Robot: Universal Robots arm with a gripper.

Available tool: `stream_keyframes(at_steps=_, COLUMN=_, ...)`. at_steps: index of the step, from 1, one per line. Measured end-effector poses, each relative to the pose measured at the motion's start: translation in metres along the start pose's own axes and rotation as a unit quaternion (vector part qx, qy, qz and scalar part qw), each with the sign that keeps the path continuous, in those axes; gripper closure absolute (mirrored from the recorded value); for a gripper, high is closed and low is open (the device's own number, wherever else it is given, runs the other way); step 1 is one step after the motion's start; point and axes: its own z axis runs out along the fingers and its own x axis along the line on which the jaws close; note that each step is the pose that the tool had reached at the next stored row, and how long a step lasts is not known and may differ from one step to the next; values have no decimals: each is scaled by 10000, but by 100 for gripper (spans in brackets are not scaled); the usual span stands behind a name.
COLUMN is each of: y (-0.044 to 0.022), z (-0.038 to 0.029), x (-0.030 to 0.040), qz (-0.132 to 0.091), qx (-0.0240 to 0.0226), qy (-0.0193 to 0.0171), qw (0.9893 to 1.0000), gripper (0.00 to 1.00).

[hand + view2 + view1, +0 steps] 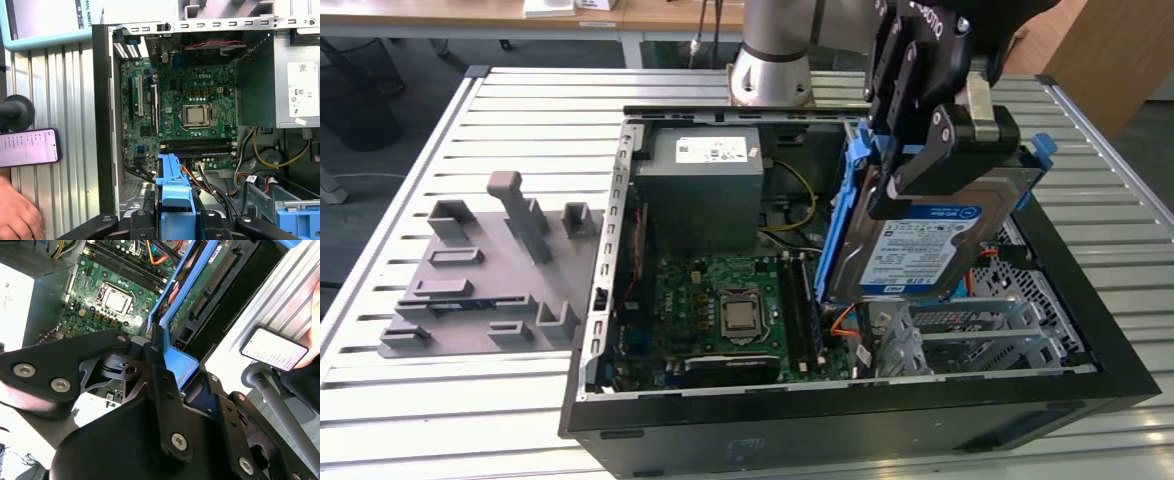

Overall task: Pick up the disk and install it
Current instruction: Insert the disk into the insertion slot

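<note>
- A ribbed metal table (520, 110) carries everything; in the exterior view a wooden desk (587, 15) stands behind it.
- An open black computer case (854, 425) lies on its side on the table. Its motherboard (720, 300) faces up, and a grey power supply (700, 190) sits at the far end.
- On the exterior view's left, a grey fixture plate (480, 280) with upright pegs lies just beside the case.
- The robot base (774, 70) stands on the table behind the case; the arm is cut off by the frame edge.
- The gripper (945, 150) is clamped on the disk (927, 240), with its fingers closed on the blue bracket's sides.
- The disk hangs steeply tilted, label facing outward, over the side of the case on the exterior view's right, above the grey metal drive bay (974, 330).
- The gripper covers the disk's upper end. Whether its lower edge touches the bay cannot be told.
- In the first wrist view, a person's hand (17, 215) rests on the table near a lit phone (27, 147); the hand is cut off at the edge.
</note>
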Motion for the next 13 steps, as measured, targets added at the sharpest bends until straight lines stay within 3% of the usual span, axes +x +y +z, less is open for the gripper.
stream_keyframes(at_steps=6, y=-24, z=7, x=48, qz=0, qx=1, qy=0, qw=10000, gripper=64)
stream_keyframes(at_steps=13, y=-163, z=15, x=43, qz=0, qx=0, qy=1, qw=10000, gripper=64)
